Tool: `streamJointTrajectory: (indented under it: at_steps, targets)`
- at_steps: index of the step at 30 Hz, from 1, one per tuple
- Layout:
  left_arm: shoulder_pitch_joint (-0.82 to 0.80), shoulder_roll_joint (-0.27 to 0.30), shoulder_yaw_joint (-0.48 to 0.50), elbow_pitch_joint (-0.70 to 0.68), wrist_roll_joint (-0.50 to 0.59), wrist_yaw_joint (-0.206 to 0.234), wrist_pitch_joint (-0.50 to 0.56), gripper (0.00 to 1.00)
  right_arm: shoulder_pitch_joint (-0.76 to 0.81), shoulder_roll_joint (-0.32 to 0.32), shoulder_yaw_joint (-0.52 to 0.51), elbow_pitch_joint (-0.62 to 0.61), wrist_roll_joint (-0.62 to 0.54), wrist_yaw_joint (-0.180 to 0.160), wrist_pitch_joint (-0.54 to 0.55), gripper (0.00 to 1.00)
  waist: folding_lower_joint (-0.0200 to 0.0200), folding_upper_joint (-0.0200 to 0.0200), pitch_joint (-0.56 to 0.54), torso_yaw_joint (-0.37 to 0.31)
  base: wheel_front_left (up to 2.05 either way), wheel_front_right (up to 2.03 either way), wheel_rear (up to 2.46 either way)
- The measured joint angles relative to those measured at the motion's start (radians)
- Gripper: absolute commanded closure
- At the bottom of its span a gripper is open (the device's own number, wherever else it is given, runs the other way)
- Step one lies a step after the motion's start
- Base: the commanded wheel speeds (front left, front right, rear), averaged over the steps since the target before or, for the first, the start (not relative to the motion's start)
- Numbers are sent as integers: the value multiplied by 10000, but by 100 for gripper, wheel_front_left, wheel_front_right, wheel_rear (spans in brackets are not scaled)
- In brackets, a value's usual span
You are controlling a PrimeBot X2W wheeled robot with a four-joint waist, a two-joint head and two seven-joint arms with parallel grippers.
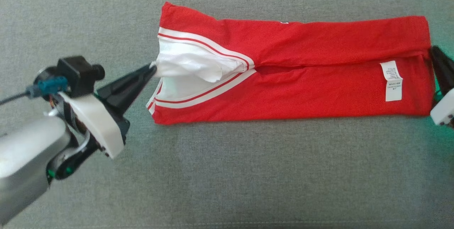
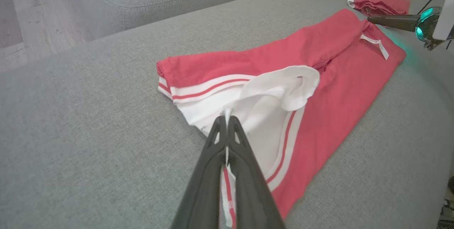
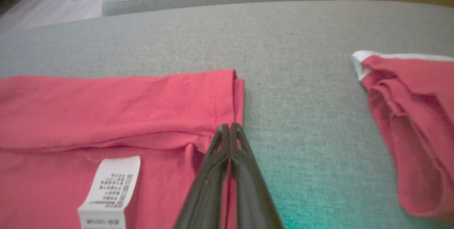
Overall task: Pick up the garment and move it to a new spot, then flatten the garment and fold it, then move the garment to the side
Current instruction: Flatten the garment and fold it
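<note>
The grey sofa [image 1: 227, 172] carries the red garment [image 1: 301, 94] in the middle of its seat, folded lengthwise into a long narrow strip. The strip's long axis runs left to right, square across the robot's front. The white neck [image 1: 184, 65] lies at the left end and the hem [image 3: 234, 90] at the right end.

A second garment [image 3: 408, 133], also red, lies well apart to the right, beyond the hem.

The left gripper [image 1: 152, 69] is at the left end of the strip, its fingers pressed together on a pinch of the white neck cloth, which shows between them in the left wrist view. The right gripper [image 1: 432, 50] is at the opposite end, its fingers together at the hem. Red cloth shows between them in the right wrist view, so it appears clamped on the hem.

A white label [image 1: 392, 80] lies on the near half of the strip, close to the hem.

With each arm at its own end of the long axis, the next fold most likely brings one end over the other along that left-right line.
</note>
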Motion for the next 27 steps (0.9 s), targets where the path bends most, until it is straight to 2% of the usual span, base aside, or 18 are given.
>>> streamJointTrajectory:
  at_steps: [4,5,6,7,10,13,15,16,19,20,24,27]
  targets:
    - [309,-17,-2,-107,4,167,-119,100,396,222,-385,-130,-253,0,150,100,2,0,19,52,0,0,0]
    - [363,-38,6,-96,2,234,-234,96,455,313,-516,-159,-295,0,150,24,1,0,11,56,0,0,0]
    - [412,-69,12,-58,2,318,-334,26,514,410,-667,-173,-320,0,146,0,1,0,-6,55,0,0,0]
    - [477,-119,19,21,4,431,-491,0,562,502,-826,-176,-322,0,123,0,2,0,-35,56,0,0,0]
    - [741,-355,63,276,314,1154,-1216,0,906,775,-1519,-268,-405,0,-286,0,1,0,-199,64,0,0,0]
    - [1440,-817,608,610,650,2454,-2173,0,1576,1166,-2291,-387,-612,-2,-936,0,1,0,-428,56,0,0,0]
    - [2205,-1384,1580,675,890,3492,-2301,0,2044,1584,-2729,-522,-683,-2,-1402,0,1,0,-594,40,0,0,0]
    - [2708,-1793,2428,500,1329,3933,-2309,0,2259,1795,-2892,-566,-709,-2,-1570,0,1,0,-681,45,0,0,0]
    - [4304,-3229,4861,-247,3300,4976,-2341,0,2659,2251,-3292,-539,-846,-2,-1839,0,0,0,-922,129,0,0,0]
    - [4927,-3710,5519,-451,3906,5156,-2372,0,2731,2372,-3419,-516,-846,-2,-1839,0,1,0,-1003,179,0,0,0]
    - [7650,-5235,7007,-876,5839,5104,-2368,0,2727,2683,-3820,-119,-849,-2,-1831,0,0,0,-1335,494,0,0,0]
    - [8742,-6061,7524,-1210,7150,4696,-2368,0,2608,2763,-4282,449,-890,-2,-1829,0,0,0,-1520,853,0,0,0]
